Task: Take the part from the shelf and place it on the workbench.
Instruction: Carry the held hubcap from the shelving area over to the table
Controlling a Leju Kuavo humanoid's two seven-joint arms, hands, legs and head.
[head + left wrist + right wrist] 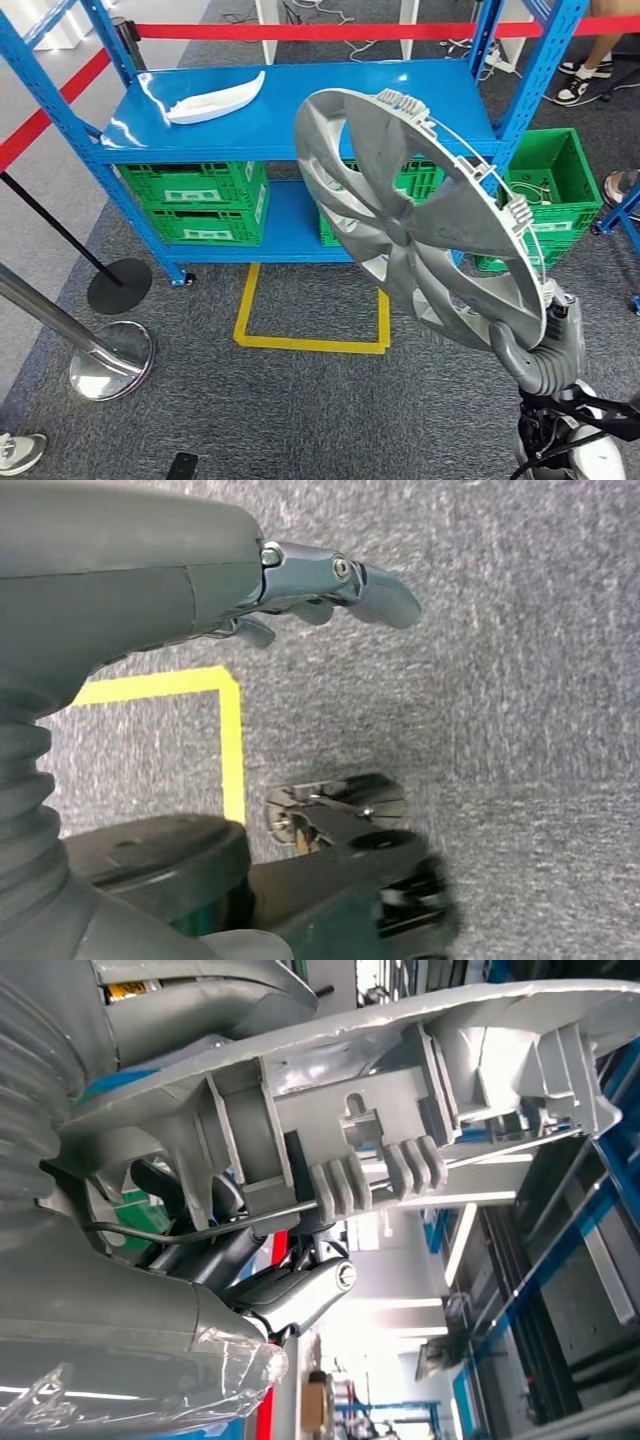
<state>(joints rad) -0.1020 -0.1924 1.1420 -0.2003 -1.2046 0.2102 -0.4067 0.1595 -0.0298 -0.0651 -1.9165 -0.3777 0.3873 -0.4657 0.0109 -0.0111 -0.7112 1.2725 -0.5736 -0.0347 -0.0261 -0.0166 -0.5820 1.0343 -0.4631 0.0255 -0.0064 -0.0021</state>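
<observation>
our right hand grips the silver wheel cover by its rim, holding it tilted in the air before the blue shelf. our left hand hangs open over the carpet. held only at the edge, the cover could swing or slip as we turn.

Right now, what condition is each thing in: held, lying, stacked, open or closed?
Silver wheel cover: lifted off the shelf, tilted, held by its rim.
Right robot hand: grips the wheel cover's rim.
Left robot hand: hangs above the carpet, holding nothing, fingers extended.
White part: lying on the blue shelf's top level.
Green crates: stacked on the lower level.
Green crate on the floor: open-topped, small items inside.
</observation>
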